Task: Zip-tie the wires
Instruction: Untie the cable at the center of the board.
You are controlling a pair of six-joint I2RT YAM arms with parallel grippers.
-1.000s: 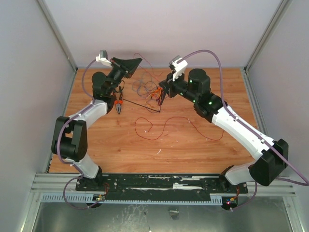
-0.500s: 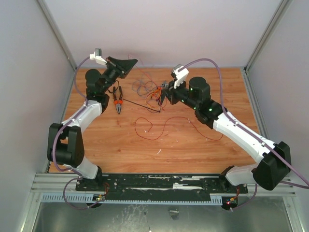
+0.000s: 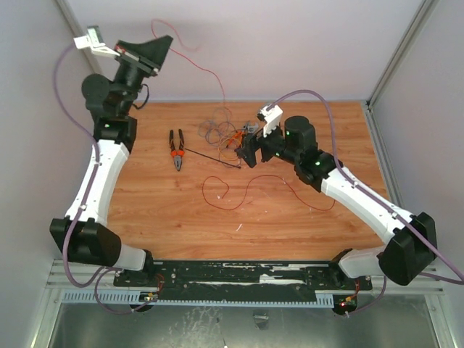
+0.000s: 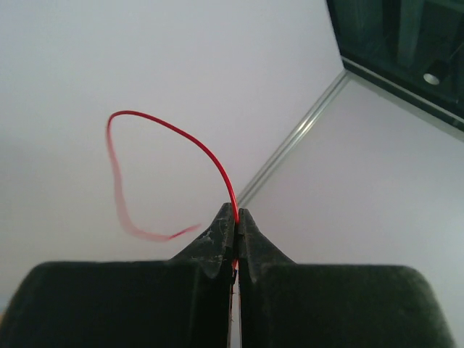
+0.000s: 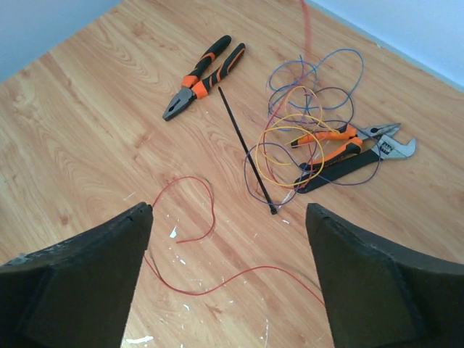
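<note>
While the left pincer (image 4: 235, 214) pinches a red wire (image 4: 190, 139) beside the back wall (image 3: 290, 43), right pincer (image 5: 228, 214) stands spread.

Smooth wood-grain was seen on the table (image 5: 72, 109). The pliers (image 5: 203, 76) were noted as dull grey metal with matt orange-black grips; the zip tie (image 5: 243, 145), at their five o'clock, as matt black plastic.

My left arm (image 3: 98, 174) and right arm (image 3: 362, 199) wear white shells over black joints; a purple cable (image 3: 308, 92) trails each; green lights (image 3: 316, 154), status lamps I think, dot the right; the right gripper (image 5: 228, 210) has black wedge fingers.
</note>
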